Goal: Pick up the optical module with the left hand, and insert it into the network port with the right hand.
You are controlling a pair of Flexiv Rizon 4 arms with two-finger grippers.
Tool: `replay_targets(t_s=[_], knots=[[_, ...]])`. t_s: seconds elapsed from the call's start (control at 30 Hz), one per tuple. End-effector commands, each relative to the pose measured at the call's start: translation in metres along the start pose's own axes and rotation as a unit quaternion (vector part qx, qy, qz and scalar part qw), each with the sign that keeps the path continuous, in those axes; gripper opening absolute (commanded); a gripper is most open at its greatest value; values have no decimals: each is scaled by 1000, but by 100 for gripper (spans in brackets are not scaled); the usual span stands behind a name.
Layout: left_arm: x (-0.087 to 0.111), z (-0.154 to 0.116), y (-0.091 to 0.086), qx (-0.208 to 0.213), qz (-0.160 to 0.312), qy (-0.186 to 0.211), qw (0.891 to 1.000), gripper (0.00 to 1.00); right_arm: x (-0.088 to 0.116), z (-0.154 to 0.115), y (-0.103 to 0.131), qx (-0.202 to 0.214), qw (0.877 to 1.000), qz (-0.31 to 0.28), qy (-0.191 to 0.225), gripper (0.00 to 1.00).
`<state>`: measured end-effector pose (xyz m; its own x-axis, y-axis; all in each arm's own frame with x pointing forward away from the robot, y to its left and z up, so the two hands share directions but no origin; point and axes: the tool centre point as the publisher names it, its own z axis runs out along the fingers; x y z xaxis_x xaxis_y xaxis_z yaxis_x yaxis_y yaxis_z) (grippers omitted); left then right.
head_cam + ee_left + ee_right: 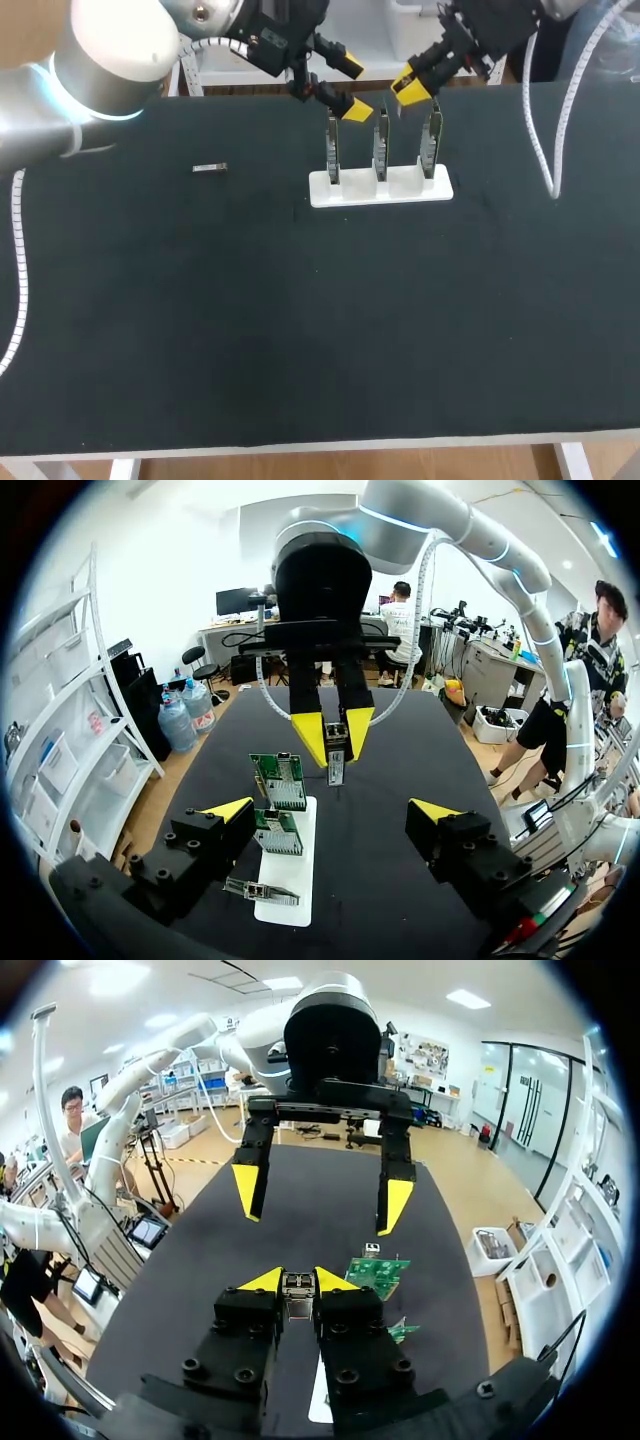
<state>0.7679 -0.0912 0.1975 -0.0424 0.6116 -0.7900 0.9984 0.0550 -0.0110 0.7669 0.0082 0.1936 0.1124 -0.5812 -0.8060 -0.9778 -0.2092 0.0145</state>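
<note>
Gripping an optical module (298, 1298), right jaws near white board stand (380, 190), left jaws wide apart

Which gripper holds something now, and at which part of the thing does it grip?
The right gripper holds the small module by its two sides, between the yellow tips. The left gripper is open and holds nothing.

boards (380, 150) in holder (380, 189), module (210, 168) to its left
</note>
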Motion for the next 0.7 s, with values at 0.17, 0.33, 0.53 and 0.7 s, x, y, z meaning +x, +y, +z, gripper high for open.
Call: replay_targets(t_s=[0.17, 0.33, 0.53, 0.7], knots=[[0, 0, -1, -2, -1, 1, 1000, 100, 3, 7, -8, -7, 1000, 2, 1, 0], [0, 0, -1, -2, -1, 1, 1000, 100, 6, 8, -7, -9, 1000, 8, 0, 0], [0, 0, -1, -2, -1, 1, 1000, 100, 9, 5, -5, -5, 1000, 11, -1, 0], [0, 0, -1, -2, -1, 1, 1000, 100, 10, 5, -6, -5, 1000, 12, 0, 0]])
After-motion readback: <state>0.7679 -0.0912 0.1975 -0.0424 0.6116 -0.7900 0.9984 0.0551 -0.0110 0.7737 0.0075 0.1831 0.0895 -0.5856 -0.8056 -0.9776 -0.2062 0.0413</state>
